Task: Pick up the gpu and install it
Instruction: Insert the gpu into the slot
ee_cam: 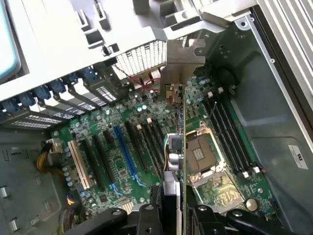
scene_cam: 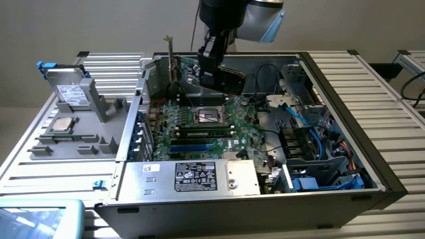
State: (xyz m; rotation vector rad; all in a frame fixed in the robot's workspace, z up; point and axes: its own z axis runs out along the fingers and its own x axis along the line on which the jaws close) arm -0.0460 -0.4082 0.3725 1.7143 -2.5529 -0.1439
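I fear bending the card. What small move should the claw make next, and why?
Probably a small sideways shift toward the long blue slot before lowering: the claw holds the gpu edge-down above the board, seemingly beside the processor socket, not over that slot.

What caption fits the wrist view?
Robot hand grips the thin green gpu card with silver bracket edge-on over the green motherboard in an open grey computer case.

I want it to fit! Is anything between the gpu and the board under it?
Nothing visible is in the way. The hand holds the gpu over the motherboard, and the slots there look bare.
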